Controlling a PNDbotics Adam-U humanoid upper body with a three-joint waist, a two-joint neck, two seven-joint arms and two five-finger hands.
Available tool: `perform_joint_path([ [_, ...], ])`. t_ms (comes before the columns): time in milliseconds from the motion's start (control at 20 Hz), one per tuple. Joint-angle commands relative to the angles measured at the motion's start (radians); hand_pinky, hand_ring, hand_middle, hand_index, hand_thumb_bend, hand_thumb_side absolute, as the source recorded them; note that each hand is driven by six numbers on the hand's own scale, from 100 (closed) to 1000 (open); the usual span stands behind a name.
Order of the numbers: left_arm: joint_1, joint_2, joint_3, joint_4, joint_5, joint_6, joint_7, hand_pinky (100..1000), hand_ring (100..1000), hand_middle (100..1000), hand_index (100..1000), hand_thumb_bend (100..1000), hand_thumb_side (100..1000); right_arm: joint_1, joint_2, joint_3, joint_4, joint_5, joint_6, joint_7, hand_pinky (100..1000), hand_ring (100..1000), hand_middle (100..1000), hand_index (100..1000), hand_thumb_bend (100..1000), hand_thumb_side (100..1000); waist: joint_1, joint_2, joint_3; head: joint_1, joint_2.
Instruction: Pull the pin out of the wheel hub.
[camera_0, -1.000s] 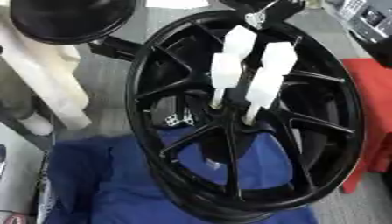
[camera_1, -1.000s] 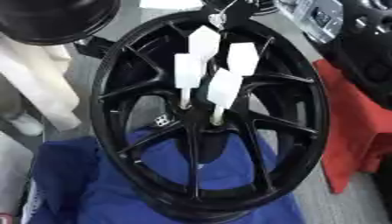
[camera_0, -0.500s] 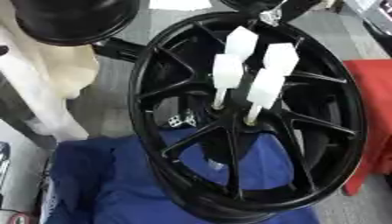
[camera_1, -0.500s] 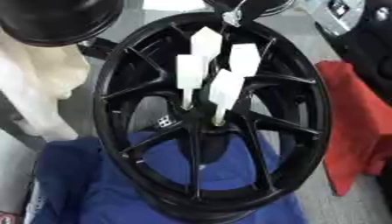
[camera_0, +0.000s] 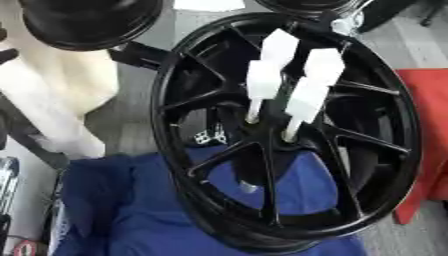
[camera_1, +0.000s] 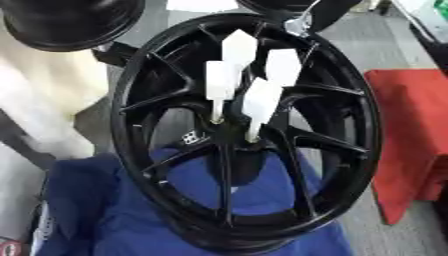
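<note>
A large black wheel hub (camera_0: 401, 150) stands tilted in the middle of both views, its lower edge on a blue cloth (camera_0: 114, 210). Several white pins stick out of its centre, each with a thin stem and a blocky white head. The nearest one (camera_0: 306, 100) stands to the right, another (camera_0: 262, 82) to the left, and two more (camera_0: 280, 45) rise behind them. All are seated in the hub's centre. A small silver piece (camera_1: 300, 22) shows at the top of the rim. Black fingers of a hand show at the left edge of the left eye view.
A second black wheel (camera_0: 87, 20) lies at the upper left. A cream-coloured bulky object (camera_0: 52, 100) fills the left side. A red block (camera_1: 411, 130) sits at the right, close to the rim. Grey floor shows between them.
The whole picture has shifted slightly, so the camera moved. The pins stand in the hub as before.
</note>
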Motion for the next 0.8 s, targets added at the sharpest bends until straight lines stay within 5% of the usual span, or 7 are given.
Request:
perform_joint_path([
  [50, -0.004, 0.009, 0.01, -0.021, 0.0, 0.002, 0.003, 760, 819, 746, 810, 100, 753, 0.002, -0.071, -0.03, -0.088, -0.053, 0.037, 0.047, 855, 860, 834, 904, 100, 100, 0.002, -0.025, -0.002, 0.005, 0.001],
  [400, 0.0, 0.004, 0.013, -0.021, 0.0, 0.003, 0.005, 760, 820, 747, 808, 100, 754, 0.065, -0.142, -0.086, -0.223, -0.111, 0.133, 0.152, 857, 868, 836, 902, 100, 100, 0.003, -0.022, -0.006, 0.008, 0.004],
  [800, 0.0, 0.001, 0.013, -0.021, 0.002, 0.004, 0.004, 760, 822, 746, 806, 100, 756, 0.12, -0.195, -0.126, -0.319, -0.182, 0.178, 0.218, 854, 870, 843, 940, 100, 100, 0.005, -0.015, -0.012, 0.009, 0.013],
])
